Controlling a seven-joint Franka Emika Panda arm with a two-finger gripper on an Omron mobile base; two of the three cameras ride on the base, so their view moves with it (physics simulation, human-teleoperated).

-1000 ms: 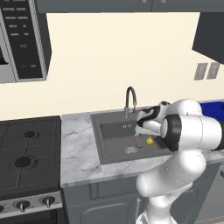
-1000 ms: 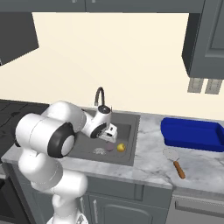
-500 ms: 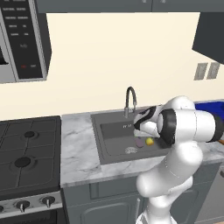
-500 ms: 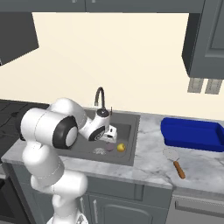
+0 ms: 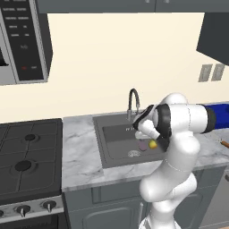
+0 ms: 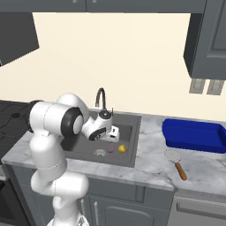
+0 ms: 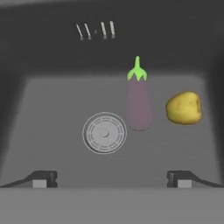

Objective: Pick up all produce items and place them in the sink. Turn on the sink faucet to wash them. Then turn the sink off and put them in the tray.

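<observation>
- My gripper (image 7: 111,178) hangs released over the sink (image 6: 84,148), jaws spread wide and holding nothing.
- The eggplant (image 7: 138,103) and the yellow fruit (image 7: 184,107) both lie on the basin floor, side by side and apart, the eggplant just beside the round drain (image 7: 104,133). I judge they sit there ready for washing.
- The faucet (image 6: 102,98) arches over the back of the basin; I see no water running, so turning it on looks like my next step.
- The blue tray (image 6: 194,134) waits on the marble counter (image 5: 80,152), off to the right of the sink, for the washed produce.
- A spatula (image 6: 175,162) lies in front of the tray; a stove (image 5: 27,156) sits to the sink's left.
</observation>
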